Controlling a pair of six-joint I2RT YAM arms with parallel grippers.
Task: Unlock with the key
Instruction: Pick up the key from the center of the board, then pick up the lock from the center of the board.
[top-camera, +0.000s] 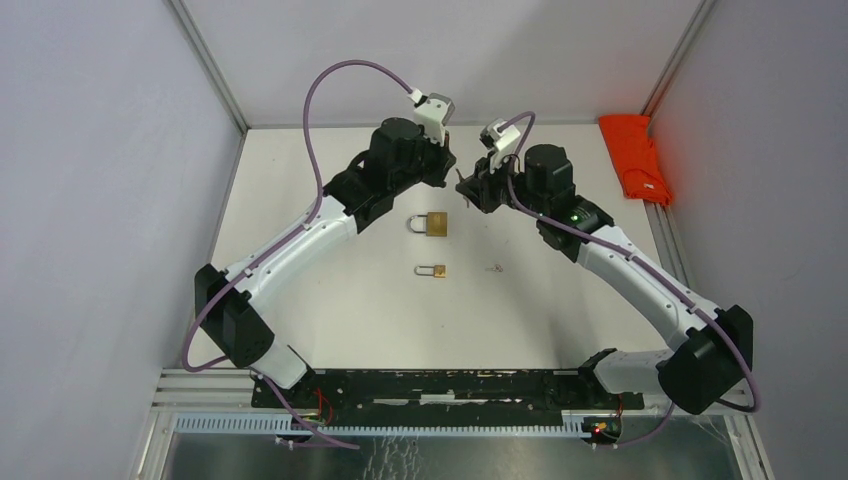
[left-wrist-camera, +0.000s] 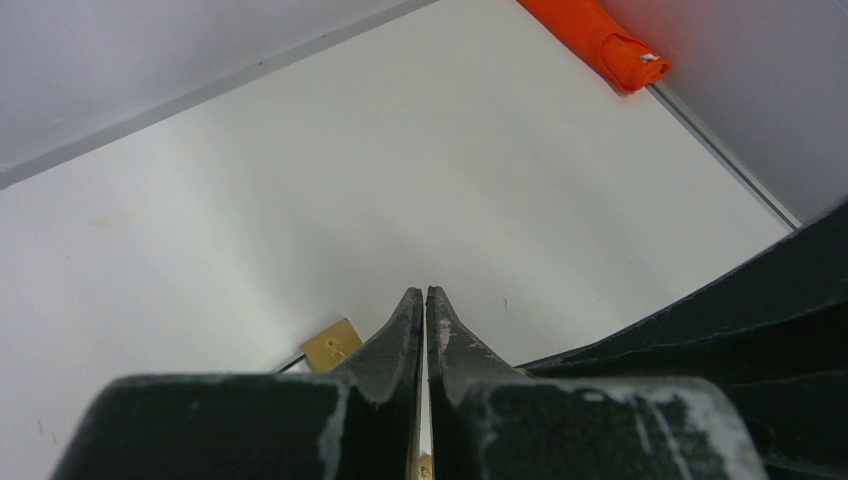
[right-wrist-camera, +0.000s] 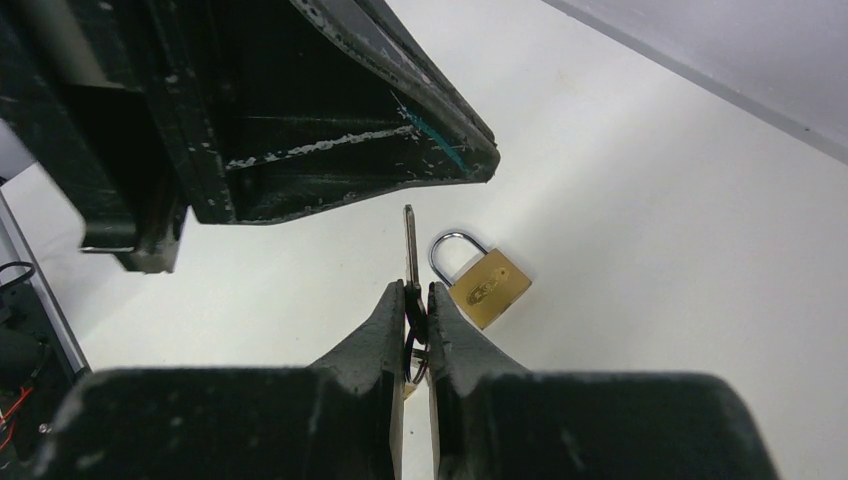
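Note:
A large brass padlock (top-camera: 432, 225) lies on the white table (top-camera: 340, 300) between the two arms, and a small brass padlock (top-camera: 433, 270) lies nearer to me. My right gripper (top-camera: 467, 190) hovers just right of and behind the large padlock, shut on a key (right-wrist-camera: 409, 240). The key's blade sticks out past the fingertips (right-wrist-camera: 395, 305), and the large padlock (right-wrist-camera: 487, 283) lies just beyond it. My left gripper (top-camera: 447, 168) is shut and empty, close to the right gripper (right-wrist-camera: 416, 288). In the left wrist view, a brass padlock corner (left-wrist-camera: 333, 346) shows left of my left gripper (left-wrist-camera: 426, 292).
An orange cloth (top-camera: 637, 155) lies at the back right edge of the table and also shows in the left wrist view (left-wrist-camera: 592, 35). A tiny pinkish object (top-camera: 492, 267) lies right of the small padlock. Grey walls enclose the table on three sides.

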